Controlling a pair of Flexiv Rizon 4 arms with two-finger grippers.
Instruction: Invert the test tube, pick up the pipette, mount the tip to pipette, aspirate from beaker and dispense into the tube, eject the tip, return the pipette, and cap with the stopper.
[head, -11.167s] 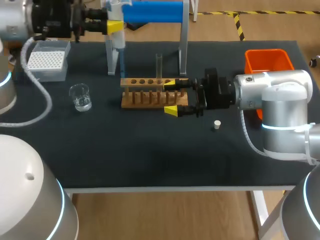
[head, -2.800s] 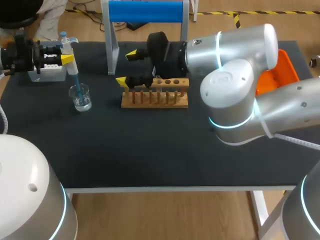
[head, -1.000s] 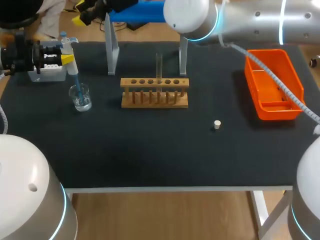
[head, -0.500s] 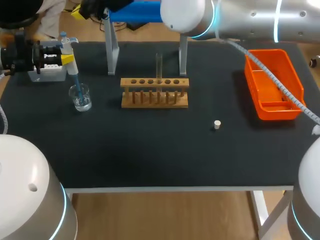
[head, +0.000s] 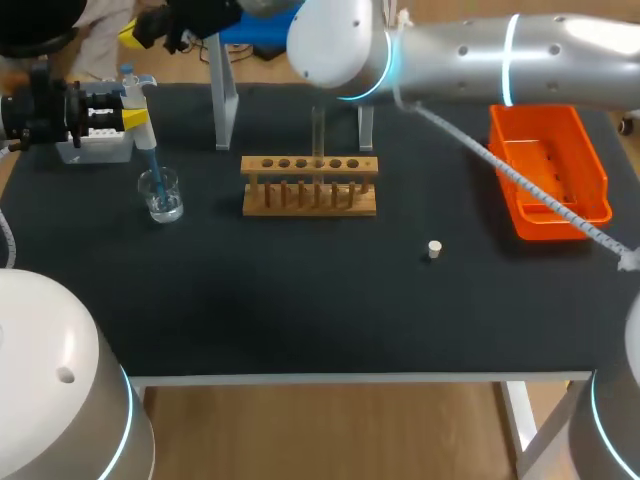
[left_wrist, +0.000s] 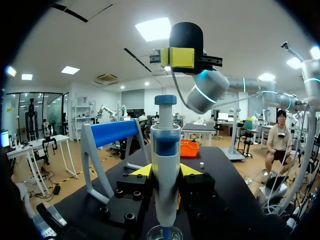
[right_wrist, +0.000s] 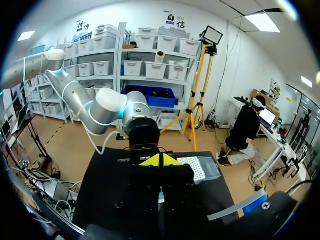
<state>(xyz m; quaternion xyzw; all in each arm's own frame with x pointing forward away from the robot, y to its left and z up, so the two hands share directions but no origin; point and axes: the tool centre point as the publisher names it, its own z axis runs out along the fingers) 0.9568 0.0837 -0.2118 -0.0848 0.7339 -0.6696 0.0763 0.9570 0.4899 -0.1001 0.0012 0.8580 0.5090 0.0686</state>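
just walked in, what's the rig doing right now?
The left gripper is shut on the pipette, whose tip is down inside the beaker, so this looks like the aspirate step. The test tube stands upright in the wooden rack. The stopper lies loose on the table, not yet used. The right gripper is shut and empty, up above the left arm near the table's far left corner.
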